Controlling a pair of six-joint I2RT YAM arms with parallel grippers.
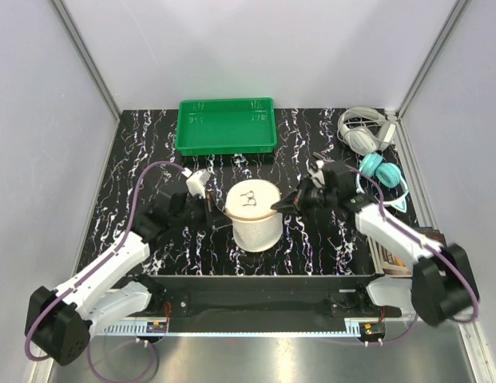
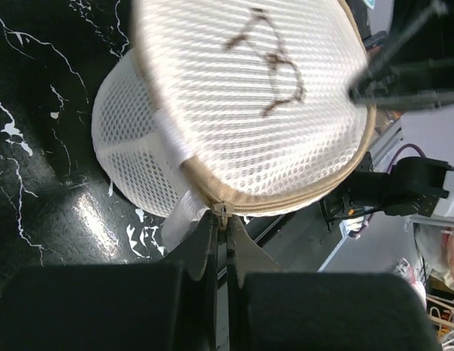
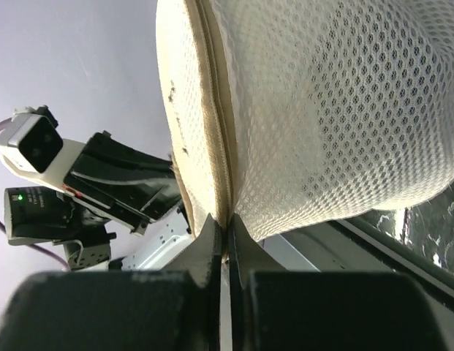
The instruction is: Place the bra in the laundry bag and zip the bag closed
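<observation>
The laundry bag (image 1: 254, 215), a cream mesh drum with a black eyeglasses mark on its lid, stands upright at the table's middle. My left gripper (image 1: 219, 209) is at its left side. In the left wrist view the jaws (image 2: 222, 219) are shut on the small zipper pull (image 2: 221, 211) at the tan zipper rim. My right gripper (image 1: 278, 207) is at the bag's right side. In the right wrist view it (image 3: 227, 225) is shut on the bag's zipper rim (image 3: 219, 146). The zipper line looks closed where it shows. The bra is hidden from every view.
A green plastic tray (image 1: 226, 125) sits at the back. Grey headphones (image 1: 361, 132) and teal headphones (image 1: 382, 171) lie at the back right. A flat box (image 1: 391, 257) lies under my right arm near the right edge. Side walls close in the table.
</observation>
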